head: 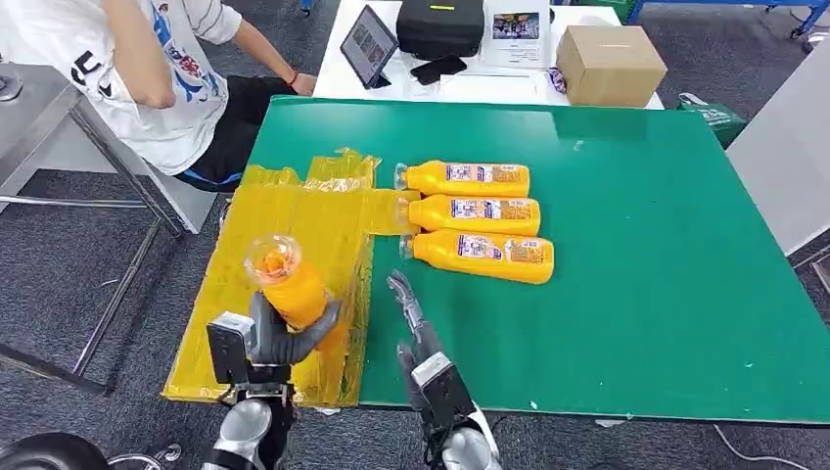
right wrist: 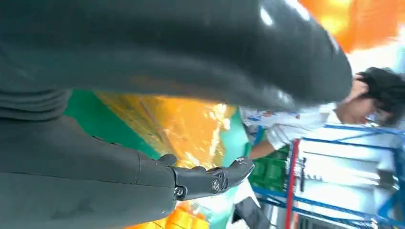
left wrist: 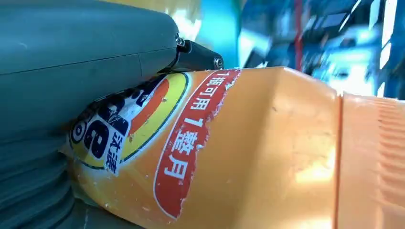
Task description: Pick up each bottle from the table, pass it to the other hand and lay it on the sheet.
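Observation:
My left hand (head: pixel 279 338) grips an orange bottle (head: pixel 286 281) around its body, upright, with its cap end toward the camera, above the yellow sheet (head: pixel 303 240). The left wrist view has the same bottle (left wrist: pixel 258 152) close up, its label pressed against my hand (left wrist: pixel 71 67). My right hand (head: pixel 416 328) stands open just to the right of it, fingers stretched out over the green table (head: pixel 666 245), holding nothing; the right wrist view has its fingers (right wrist: pixel 210 179) apart. Three more orange bottles (head: pixel 470 179) (head: pixel 475 213) (head: pixel 484 255) lie side by side on the table, caps toward the sheet.
A person in a white shirt (head: pixel 166 69) sits at the far left behind the table. A white table beyond holds a tablet (head: pixel 369 44), a black case (head: pixel 440 24) and a cardboard box (head: pixel 612 64). A grey table (head: pixel 39 117) stands at left.

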Available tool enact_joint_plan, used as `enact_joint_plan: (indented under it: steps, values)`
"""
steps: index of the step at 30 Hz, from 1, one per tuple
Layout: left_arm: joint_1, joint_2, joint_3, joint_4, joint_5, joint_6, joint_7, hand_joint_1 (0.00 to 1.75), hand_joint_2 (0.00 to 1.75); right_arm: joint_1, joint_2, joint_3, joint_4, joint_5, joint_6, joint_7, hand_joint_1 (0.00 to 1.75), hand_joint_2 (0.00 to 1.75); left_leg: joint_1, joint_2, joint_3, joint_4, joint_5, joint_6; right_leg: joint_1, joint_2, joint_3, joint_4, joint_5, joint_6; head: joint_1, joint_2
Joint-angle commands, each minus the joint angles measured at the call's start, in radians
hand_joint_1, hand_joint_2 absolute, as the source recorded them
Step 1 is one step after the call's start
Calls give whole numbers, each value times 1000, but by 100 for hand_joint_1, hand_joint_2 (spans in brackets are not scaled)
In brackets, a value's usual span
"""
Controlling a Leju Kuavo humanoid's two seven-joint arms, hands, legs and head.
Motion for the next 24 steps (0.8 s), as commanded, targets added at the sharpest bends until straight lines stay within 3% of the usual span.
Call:
enact_joint_plan:
  steps: [1,4,10,21,24]
  values:
    - [-148,38,85,153,-97,93,-18,175,175,10,-9,-22,-84,-35,-21,-10,0,0,2,-1,5,0,-1,-2,2,-2,6,-1,-1,-2,0,0]
    - [-149,37,85,159,-98,91,-18,175,175,10,-10,-21,-82,-36,-21,-10,0,0,2,0,5,0,-2,-1,2,-1,6,-1,-1,-2,0,0]
    - [-255,100,78,271,-349,278,0,175,175,31,-20,-18,-224,-106,-91,-23,0,0,3,-1,7,0,-3,-2,3,-3,8,-1,-2,-3,0,0]
    - [-272,99,84,290,-369,274,5,175,175,22,-17,-19,-220,-108,-99,-23,0,0,1,1,4,0,-1,-2,2,0,4,-1,-1,-2,0,0]
    - [-324,145,51,380,-527,297,68,175,175,15,-19,-23,-238,-131,-121,-23,0,0,3,1,6,0,-2,-3,3,-1,6,-1,-2,-3,0,0]
